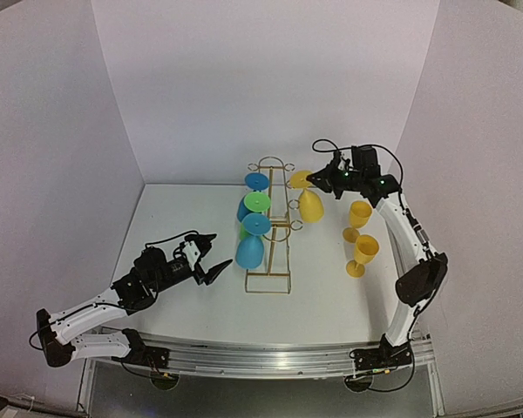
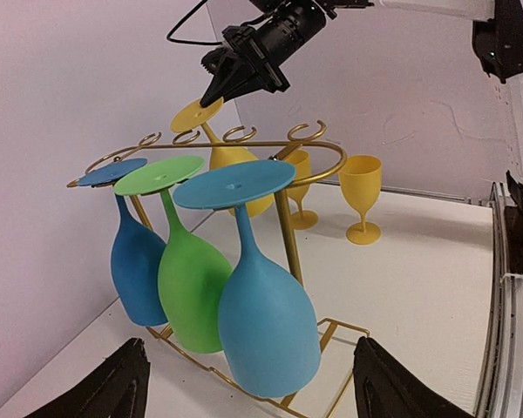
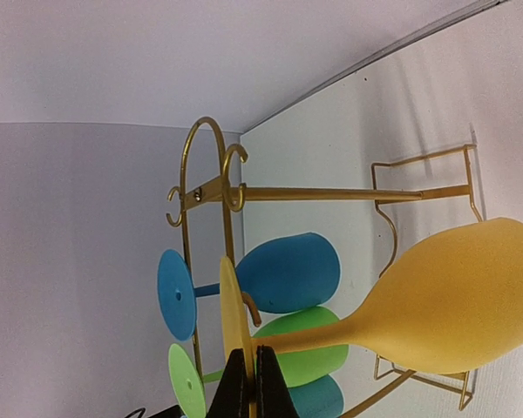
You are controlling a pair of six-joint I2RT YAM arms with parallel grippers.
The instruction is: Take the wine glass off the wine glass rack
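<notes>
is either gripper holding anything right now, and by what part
The right gripper pinches the yellow wine glass by the edge of its round foot. The left gripper is open and holds nothing.

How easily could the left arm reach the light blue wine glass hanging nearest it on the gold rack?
Probably yes: the open left gripper faces that light blue wine glass, with nothing between them.

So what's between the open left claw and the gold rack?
In the top view: bare table, then the light-blue glass hanging on the left of the rack.
</notes>
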